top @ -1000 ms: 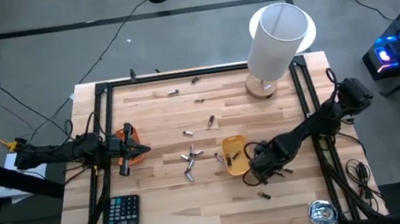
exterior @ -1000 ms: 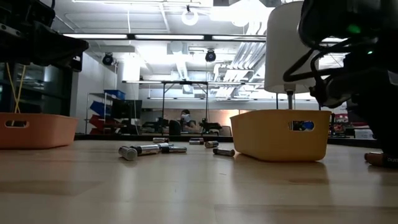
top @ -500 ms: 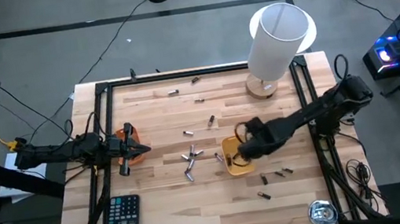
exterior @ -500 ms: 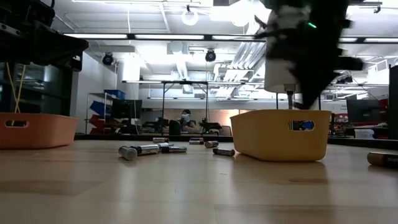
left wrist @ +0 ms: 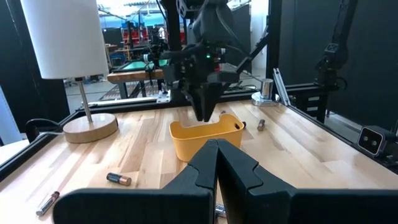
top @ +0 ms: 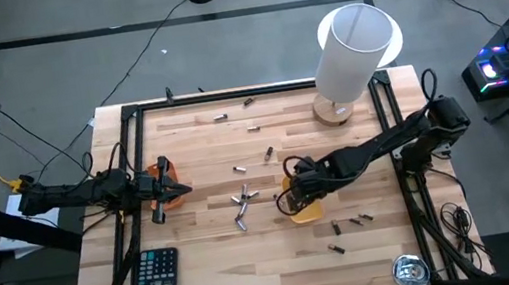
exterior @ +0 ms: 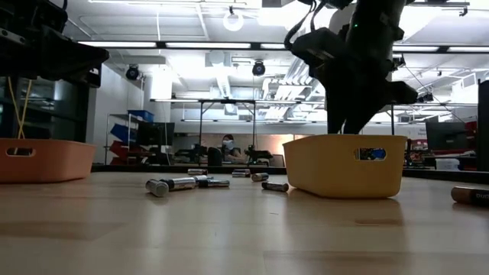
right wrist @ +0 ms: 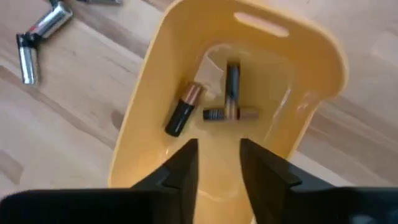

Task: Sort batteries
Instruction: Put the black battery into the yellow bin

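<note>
My right gripper (right wrist: 219, 167) hangs open over the yellow tray (right wrist: 143, 118), fingers pointing down into it, with nothing between them. Three dark batteries (right wrist: 231, 84) lie on the tray's floor. In the high view this gripper (top: 295, 191) covers most of the tray (top: 308, 213). A cluster of silvery batteries (top: 242, 205) lies on the wood left of the tray. Single batteries are scattered toward the far edge (top: 220, 117), and a few (top: 355, 219) lie near the tray's right. My left gripper (left wrist: 216, 155) is shut and waits by the orange tray (top: 174, 201).
A white lamp (top: 348, 58) stands at the far right corner. A black calculator (top: 156, 272) lies at the near left and a small round metal thing (top: 410, 271) at the near right. Black frame rails run along the table's sides. In the low view a person sits far behind.
My right gripper has moved from the table's near right, by the loose batteries there, toward the left and far edge. It has risen and now hangs over the yellow tray. The tray has stayed in place.
</note>
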